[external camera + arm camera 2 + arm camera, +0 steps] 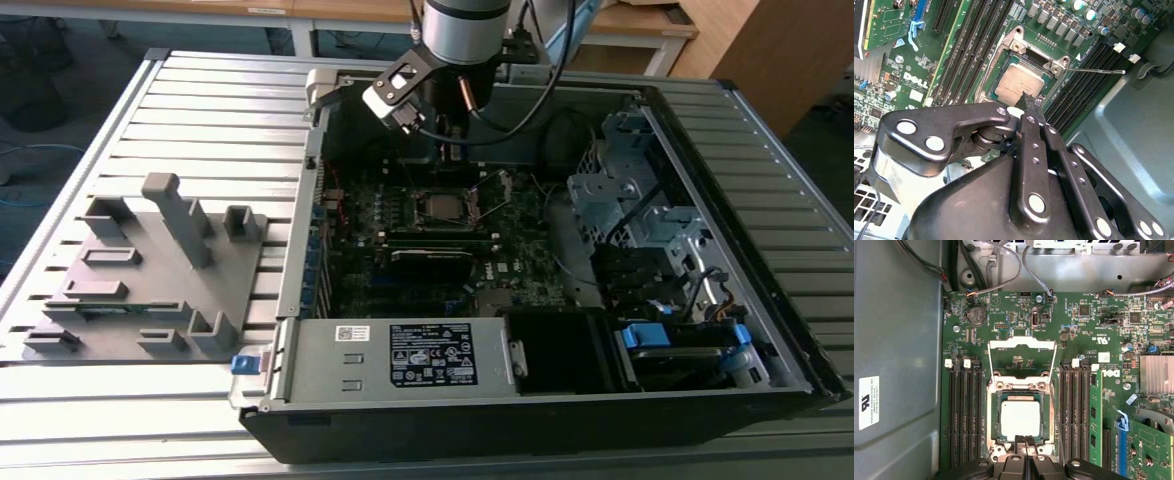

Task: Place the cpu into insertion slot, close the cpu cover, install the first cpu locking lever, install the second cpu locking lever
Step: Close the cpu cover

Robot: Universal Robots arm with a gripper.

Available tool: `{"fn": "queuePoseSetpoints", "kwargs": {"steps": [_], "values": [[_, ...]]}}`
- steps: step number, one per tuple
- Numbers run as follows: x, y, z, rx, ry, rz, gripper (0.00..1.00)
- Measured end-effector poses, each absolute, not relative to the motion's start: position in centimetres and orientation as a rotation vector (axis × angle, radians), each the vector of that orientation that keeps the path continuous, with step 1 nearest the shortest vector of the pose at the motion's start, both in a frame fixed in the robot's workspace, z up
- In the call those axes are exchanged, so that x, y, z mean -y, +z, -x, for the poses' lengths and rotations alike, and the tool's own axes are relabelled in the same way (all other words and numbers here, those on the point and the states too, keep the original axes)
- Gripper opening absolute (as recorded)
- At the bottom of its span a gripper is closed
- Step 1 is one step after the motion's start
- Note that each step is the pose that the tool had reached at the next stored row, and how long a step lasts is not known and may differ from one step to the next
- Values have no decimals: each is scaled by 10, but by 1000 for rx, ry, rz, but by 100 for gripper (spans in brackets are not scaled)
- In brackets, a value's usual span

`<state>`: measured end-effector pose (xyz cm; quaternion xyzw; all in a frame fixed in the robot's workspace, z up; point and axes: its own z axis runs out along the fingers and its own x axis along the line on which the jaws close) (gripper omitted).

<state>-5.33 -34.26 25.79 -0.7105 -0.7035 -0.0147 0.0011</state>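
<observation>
cpu (1020, 417): seated in the insertion slot (994, 415); I judge it light, fragile, edge-grip only.
cpu cover (1023, 343): open, beside the insertion slot.
claw (1024, 439): tips together, empty, in the air above the insertion slot.

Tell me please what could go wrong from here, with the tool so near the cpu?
1. The tool has its tips in the air above the cpu, which lies in the insertion slot; a careless descent might shift or scratch it.
2. The cpu cover is swung open, so nothing clamps the chip yet; a bump could unseat it.
</observation>
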Motion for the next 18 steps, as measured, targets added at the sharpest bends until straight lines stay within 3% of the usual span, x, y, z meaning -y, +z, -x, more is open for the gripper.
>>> {"fn": "queuePoseSetpoints", "kwargs": {"steps": [18], "values": [[343, 266, 53, 2209, -46, 2231, 10]]}}
